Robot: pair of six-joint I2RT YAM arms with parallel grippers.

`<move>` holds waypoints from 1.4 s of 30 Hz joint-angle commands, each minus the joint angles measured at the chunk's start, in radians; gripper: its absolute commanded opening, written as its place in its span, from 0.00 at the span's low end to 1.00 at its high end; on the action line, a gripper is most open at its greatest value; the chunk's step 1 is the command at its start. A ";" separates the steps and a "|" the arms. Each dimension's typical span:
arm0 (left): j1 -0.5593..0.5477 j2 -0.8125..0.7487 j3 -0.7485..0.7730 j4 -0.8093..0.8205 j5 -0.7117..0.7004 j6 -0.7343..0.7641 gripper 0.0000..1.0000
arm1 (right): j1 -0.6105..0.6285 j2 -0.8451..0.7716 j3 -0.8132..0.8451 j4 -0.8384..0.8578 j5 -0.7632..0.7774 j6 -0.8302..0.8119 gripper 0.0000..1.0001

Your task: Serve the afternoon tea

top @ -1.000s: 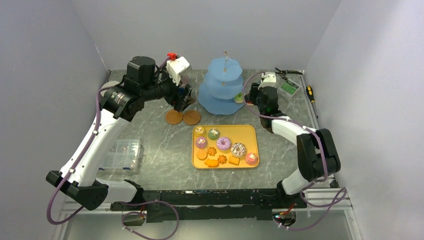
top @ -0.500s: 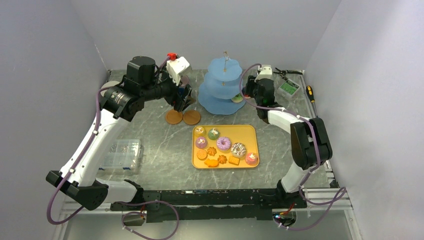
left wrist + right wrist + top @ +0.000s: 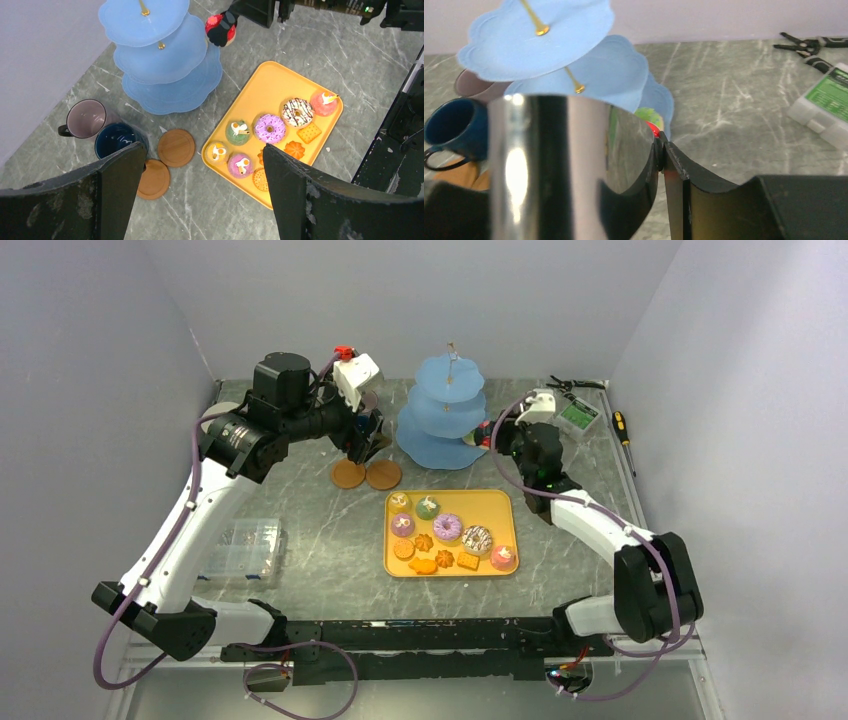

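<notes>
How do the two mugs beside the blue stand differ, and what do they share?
The mauve mug is a pale greyish purple; the dark-blue mug is deep navy. The mauve mug stands nearer the wall, the dark-blue mug nearer the two coasters. In the left wrist view the mauve mug's handle shows, while the dark-blue mug's is hidden. Both stand upright on the table, off the coasters.

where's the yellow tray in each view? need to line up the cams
Top external: yellow tray just below the picture's centre.
Left wrist: yellow tray right of centre, lying diagonally.
Right wrist: not in it.
Shared landmark: the light-blue stand, visible in all three.
</notes>
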State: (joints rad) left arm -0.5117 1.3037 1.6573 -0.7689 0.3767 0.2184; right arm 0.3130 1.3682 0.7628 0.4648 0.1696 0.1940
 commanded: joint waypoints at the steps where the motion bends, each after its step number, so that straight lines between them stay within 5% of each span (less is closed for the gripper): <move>1: 0.001 -0.036 0.028 0.027 0.024 -0.010 0.93 | 0.062 -0.019 -0.013 0.048 -0.022 0.037 0.47; 33: 0.001 -0.043 0.006 0.023 0.008 0.004 0.93 | 0.167 0.296 0.056 0.236 0.076 0.088 0.48; 38: 0.001 -0.047 0.000 0.021 0.005 0.006 0.93 | 0.155 0.309 0.059 0.245 0.086 0.071 0.54; 42: 0.001 -0.045 -0.002 0.022 0.006 0.004 0.93 | 0.155 0.293 0.047 0.254 0.103 0.053 0.67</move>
State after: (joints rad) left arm -0.5117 1.2861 1.6562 -0.7685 0.3767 0.2199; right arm 0.4755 1.6745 0.7914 0.6640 0.2295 0.2764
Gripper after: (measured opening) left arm 0.932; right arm 0.627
